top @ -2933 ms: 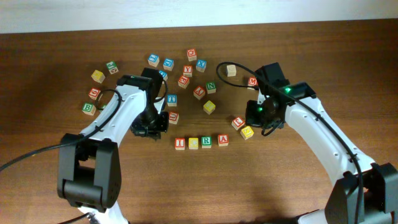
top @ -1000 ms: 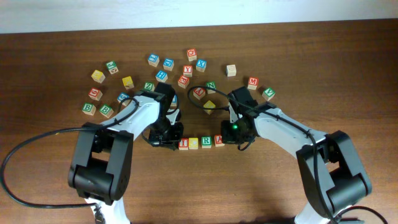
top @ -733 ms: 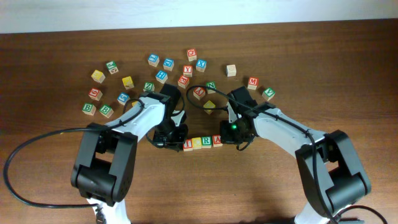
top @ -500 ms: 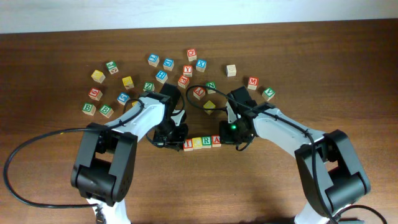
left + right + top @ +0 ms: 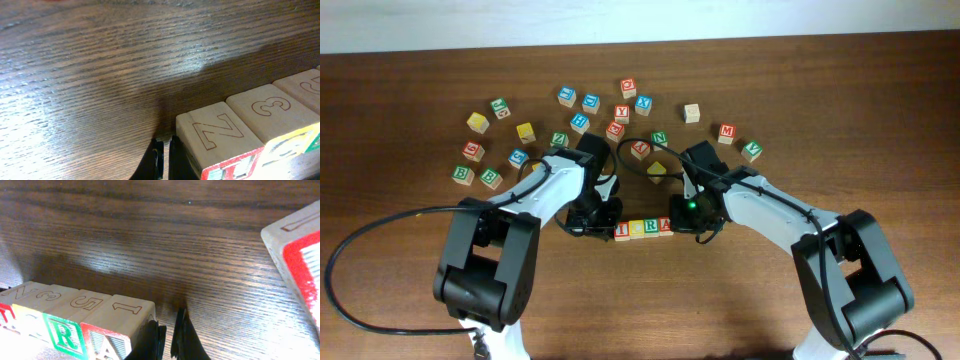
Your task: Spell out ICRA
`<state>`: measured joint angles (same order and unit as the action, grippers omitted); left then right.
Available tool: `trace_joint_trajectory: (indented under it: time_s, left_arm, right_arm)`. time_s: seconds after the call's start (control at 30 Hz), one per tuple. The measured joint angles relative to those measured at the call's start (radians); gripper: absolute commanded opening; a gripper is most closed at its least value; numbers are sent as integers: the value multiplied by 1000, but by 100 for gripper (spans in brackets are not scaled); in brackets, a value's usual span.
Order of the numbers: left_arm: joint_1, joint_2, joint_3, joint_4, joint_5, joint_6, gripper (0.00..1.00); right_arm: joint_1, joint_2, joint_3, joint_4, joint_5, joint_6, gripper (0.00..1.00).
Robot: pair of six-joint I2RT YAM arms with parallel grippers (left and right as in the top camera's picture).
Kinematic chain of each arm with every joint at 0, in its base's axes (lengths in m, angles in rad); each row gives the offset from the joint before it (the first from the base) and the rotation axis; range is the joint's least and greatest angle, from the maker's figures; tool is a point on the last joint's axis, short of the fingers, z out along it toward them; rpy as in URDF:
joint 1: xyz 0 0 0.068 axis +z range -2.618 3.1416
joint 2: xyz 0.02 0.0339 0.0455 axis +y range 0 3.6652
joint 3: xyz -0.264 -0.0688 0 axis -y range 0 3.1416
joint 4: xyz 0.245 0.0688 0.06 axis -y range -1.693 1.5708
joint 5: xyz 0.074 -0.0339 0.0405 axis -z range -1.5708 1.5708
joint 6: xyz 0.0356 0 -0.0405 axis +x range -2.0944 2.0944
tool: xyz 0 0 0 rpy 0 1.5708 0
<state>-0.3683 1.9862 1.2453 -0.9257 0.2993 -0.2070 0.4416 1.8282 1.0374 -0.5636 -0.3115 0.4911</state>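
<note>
Four letter blocks stand in a tight row on the wooden table: I (image 5: 622,231), C (image 5: 636,229), R (image 5: 651,227), A (image 5: 666,225). My left gripper (image 5: 603,226) is shut and empty, with its fingertips (image 5: 163,159) against the left end of the row, beside the I block (image 5: 220,135), whose top shows a Z. My right gripper (image 5: 683,222) is shut and empty, with its fingertips (image 5: 167,335) against the right end of the row, beside the A block (image 5: 125,317). The R block (image 5: 65,330) shows next to it.
Many loose letter blocks lie behind the row, among them a yellow one (image 5: 657,169), an N (image 5: 660,139), an M (image 5: 726,131) and a B (image 5: 463,175). One loose block (image 5: 300,255) sits close to the right of the right gripper.
Both grippers have moved inward against the ends of the row. The I block has slid right and the gaps between the four blocks have closed.
</note>
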Motion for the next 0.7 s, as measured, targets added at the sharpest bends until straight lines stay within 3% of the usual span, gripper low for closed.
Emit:
trace_joint_trajectory:
  time_s: [0.43, 0.7]
  left_arm:
    - [0, 0, 10, -11, -23, 0, 0]
    - [49, -14, 69, -214, -53, 4, 0]
  right_arm:
    - [5, 0, 2, -15, 3, 22, 4]
    - [12, 0, 8, -53, 19, 25, 4]
